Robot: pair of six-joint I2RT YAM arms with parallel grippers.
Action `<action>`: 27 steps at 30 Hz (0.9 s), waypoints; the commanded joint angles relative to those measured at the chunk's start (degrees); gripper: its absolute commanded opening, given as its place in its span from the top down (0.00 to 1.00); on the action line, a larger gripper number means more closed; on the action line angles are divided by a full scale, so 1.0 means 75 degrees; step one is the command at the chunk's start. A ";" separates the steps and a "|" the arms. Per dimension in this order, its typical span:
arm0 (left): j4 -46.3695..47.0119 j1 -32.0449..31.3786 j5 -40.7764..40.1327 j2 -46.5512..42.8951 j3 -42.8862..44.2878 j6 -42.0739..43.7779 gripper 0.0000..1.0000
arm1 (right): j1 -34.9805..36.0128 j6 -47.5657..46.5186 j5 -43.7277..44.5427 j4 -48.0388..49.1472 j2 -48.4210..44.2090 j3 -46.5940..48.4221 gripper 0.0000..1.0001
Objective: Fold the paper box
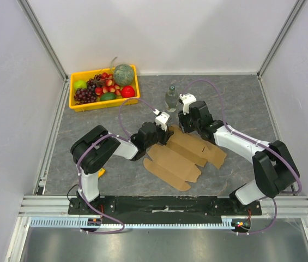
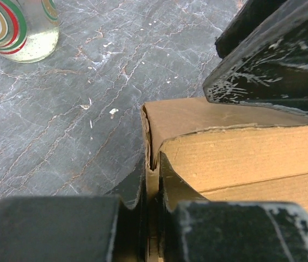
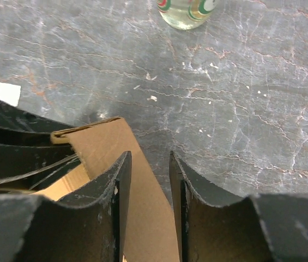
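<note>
Grey bench (image 1: 241, 103) carries the paper box (image 1: 181, 155) at its middle; your left fingers (image 2: 171, 188) pinch a raised edge, seemingly to crease it, while your right fingers (image 3: 115, 185) stand part-open over a flap.

We can read no text: the label (image 2: 2, 27) on the bottle (image 2: 34, 38) shows only coloured rings, its lettering cut off.
</note>
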 commanded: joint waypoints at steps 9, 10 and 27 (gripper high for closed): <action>0.0474 -0.0299 -0.0456 -0.0123 -0.0368 0.0373 0.98 | 0.0450 0.0226 -0.0568 -0.0320 -0.0918 -0.0145 0.59; 0.0684 -0.0334 -0.0700 -0.0111 -0.0496 0.0338 0.98 | 0.0474 0.0249 -0.0557 -0.0320 -0.0930 -0.0204 0.60; 0.5443 -0.0405 -0.0960 0.0263 -0.2653 -0.0154 0.98 | 0.0498 0.1187 0.0990 0.0627 -0.1094 -0.0134 0.73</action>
